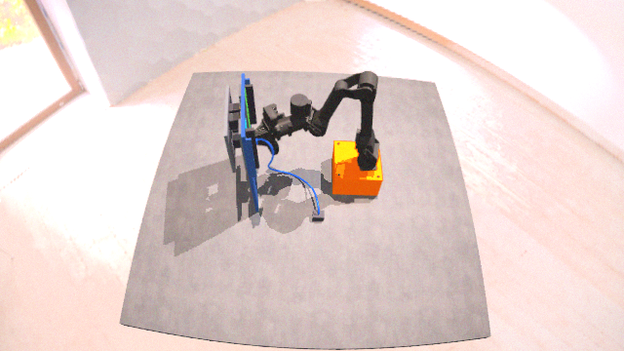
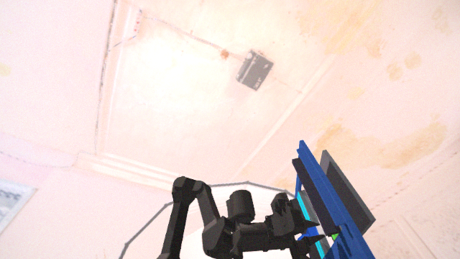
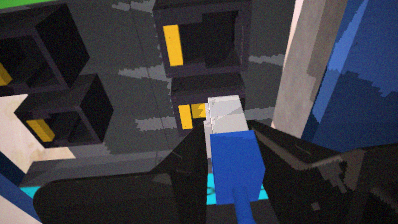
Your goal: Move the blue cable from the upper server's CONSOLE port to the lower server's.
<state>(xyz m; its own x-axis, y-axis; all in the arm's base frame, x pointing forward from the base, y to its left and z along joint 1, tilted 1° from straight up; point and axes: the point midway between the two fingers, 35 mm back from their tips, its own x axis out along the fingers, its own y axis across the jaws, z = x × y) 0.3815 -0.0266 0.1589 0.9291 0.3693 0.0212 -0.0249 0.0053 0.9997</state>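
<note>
The port [image 3: 181,107] partly hides behind the plug [image 3: 227,115] at its mouth.

One black six-joint arm [image 1: 341,88] [image 2: 212,219], raised and bent at the elbow, its forearm angled down and then levelled toward the wrist. One wrist [image 1: 292,124] [image 2: 251,235], roughly horizontal. One claw [image 1: 260,133] [image 2: 318,230] [image 3: 224,130], pointed forward, its two dark tapered fingers drawn nearly together; a plug is clamped between them.

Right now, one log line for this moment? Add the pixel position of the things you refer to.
pincer [image 3: 224,130]: shut on plug [image 3: 236,167] | plug: white nose at a socket with yellow inside, seating unclear | cable [image 1: 292,175]: trails to block [image 1: 318,218] on table [image 1: 390,273]
</note>
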